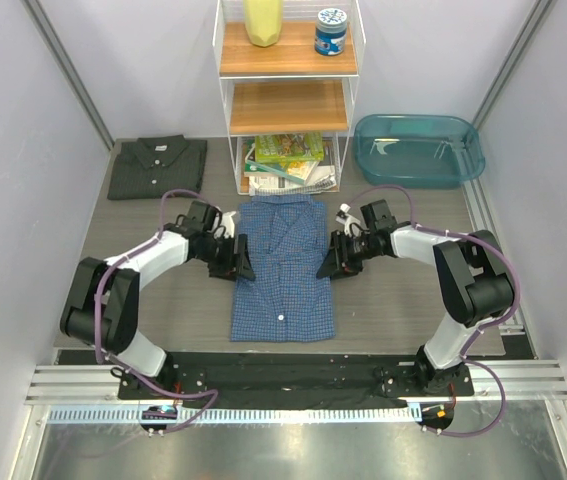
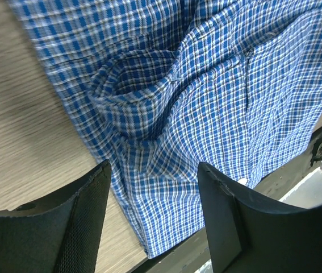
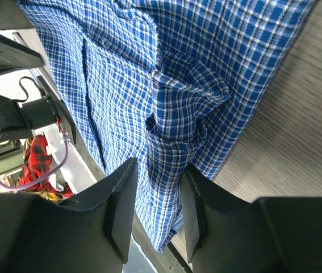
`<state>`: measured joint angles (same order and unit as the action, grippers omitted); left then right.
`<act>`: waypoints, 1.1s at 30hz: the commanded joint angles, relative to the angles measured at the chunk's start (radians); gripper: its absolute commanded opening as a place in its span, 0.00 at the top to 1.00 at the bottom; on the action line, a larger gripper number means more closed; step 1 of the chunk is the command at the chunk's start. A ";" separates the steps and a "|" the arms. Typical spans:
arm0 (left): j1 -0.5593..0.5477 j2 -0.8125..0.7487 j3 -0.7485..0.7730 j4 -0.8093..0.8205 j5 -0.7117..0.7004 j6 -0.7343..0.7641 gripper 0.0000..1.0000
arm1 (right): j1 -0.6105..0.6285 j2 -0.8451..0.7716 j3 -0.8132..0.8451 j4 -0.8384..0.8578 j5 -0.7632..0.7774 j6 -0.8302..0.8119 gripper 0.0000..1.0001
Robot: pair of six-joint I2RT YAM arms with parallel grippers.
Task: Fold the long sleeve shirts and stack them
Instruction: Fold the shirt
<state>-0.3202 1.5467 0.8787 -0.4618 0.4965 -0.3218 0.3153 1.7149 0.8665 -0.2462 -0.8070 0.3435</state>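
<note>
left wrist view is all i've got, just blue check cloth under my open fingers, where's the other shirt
observer: the dark grey shirt lies folded at the far left corner of the table, apart from the blue shirt.
operator: what's the right arm doing
observer: the right gripper is at the blue shirt's right edge with a raised fold of cloth between its fingers. I can't tell if it is pinched yet.
operator: anything past the collar
observer: a white wire shelf stands just beyond it, and a teal tub sits to the right of that.
</note>
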 commanded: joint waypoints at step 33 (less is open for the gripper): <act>-0.013 -0.117 0.074 -0.198 0.027 0.199 1.00 | 0.100 -0.018 -0.041 0.277 -0.159 0.071 0.99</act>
<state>-0.3450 1.4361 0.9115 -0.6491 0.5232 -0.1787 0.4191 1.6714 0.8337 -0.0319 -0.9409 0.4217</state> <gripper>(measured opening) 0.006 0.029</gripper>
